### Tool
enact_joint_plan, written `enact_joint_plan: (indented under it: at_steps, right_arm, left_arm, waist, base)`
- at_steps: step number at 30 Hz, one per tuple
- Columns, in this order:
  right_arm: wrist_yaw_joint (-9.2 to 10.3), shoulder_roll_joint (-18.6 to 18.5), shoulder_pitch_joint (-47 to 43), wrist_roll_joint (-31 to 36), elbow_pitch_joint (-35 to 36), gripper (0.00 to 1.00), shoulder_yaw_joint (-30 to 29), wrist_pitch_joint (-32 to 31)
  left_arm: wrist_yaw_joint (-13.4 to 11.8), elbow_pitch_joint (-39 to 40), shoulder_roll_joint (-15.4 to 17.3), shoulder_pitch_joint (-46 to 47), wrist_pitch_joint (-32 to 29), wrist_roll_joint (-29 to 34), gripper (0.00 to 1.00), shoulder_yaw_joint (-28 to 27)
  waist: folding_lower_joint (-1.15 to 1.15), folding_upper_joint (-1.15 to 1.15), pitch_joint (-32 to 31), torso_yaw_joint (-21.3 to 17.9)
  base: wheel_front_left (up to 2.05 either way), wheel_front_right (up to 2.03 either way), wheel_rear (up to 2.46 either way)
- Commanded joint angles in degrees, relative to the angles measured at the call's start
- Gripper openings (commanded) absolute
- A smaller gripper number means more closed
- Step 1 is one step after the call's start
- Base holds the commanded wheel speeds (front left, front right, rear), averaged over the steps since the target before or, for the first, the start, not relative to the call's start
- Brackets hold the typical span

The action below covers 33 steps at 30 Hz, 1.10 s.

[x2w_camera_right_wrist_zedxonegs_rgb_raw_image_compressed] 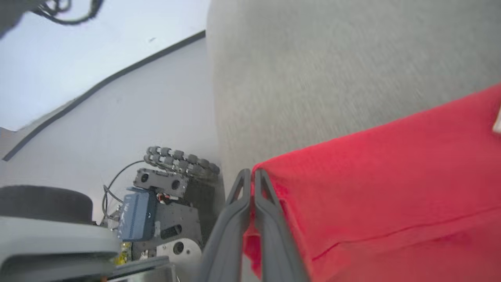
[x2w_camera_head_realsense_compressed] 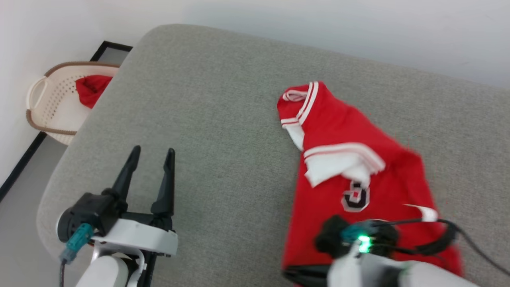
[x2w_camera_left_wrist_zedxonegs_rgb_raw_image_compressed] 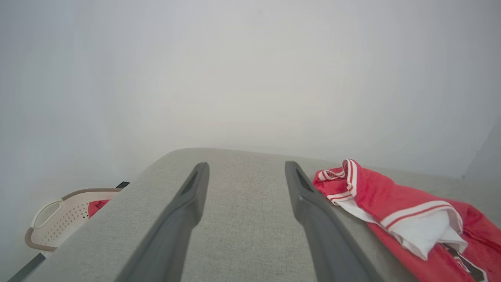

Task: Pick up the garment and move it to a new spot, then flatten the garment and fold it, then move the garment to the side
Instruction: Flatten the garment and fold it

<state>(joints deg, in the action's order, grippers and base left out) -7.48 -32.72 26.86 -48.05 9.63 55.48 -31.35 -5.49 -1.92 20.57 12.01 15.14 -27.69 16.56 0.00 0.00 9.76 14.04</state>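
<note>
1 garment (x2w_camera_head_realsense_compressed: 350,131), a red jersey, crumpled on the right half of 1 grey cushion (x2w_camera_head_realsense_compressed: 207,99), hem at the near edge. 2 grippers: left gripper (x2w_camera_head_realsense_compressed: 153,150) spread wide, empty, over open bare cushion; right gripper (x2w_camera_right_wrist_zedxonegs_rgb_raw_image_compressed: 251,173) pinched closed on the hem corner. 1 basket (x2w_camera_head_realsense_compressed: 55,103) on the floor past the left edge, holding 1 red cloth (x2w_camera_head_realsense_compressed: 91,89)

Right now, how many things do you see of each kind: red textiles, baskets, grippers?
Red textiles: 2, the jersey and the cloth
Basket: 1
Grippers: 2, the left gripper and the right gripper
Total: 5
</note>
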Motion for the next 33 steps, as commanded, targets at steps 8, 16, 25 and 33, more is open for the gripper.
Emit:
enact_joint_plan:
  at_steps: [8,16,25,33]
  right_arm:
    - [-0.02,10.25,7.33,1.76,-11.55,0.00,7.95,6.66]
    - [-0.01,9.19,9.59,2.59,-16.36,1.00,6.19,14.55]
    - [-0.01,2.09,1.26,6.22,-10.06,1.00,-9.78,23.92]
    - [-0.01,6.74,-13.31,15.40,-7.14,1.00,-34.31,32.80]
  left_arm:
    - [1.32,-0.84,-0.66,1.51,-0.03,0.65,1.00,0.43]
    - [2.42,-2.42,0.18,1.55,-0.41,-0.65,1.00,0.33]
    - [7.28,-1.85,5.91,6.85,-8.75,-2.14,1.00,1.32]
    - [12.77,-8.54,8.33,19.72,-33.07,-11.35,1.00,11.34]
  waist:
    - [0.00,0.00,0.51,1.74]
    - [0.00,0.00,-0.13,-0.90]
    - [0.00,0.00,-1.32,-6.06]
    - [0.00,0.00,-1.34,-10.20]
  base:
    - [0.00,0.00,0.00]
    - [0.00,0.00,0.00]
    - [0.00,0.00,0.00]
    - [0.00,0.00,0.00]
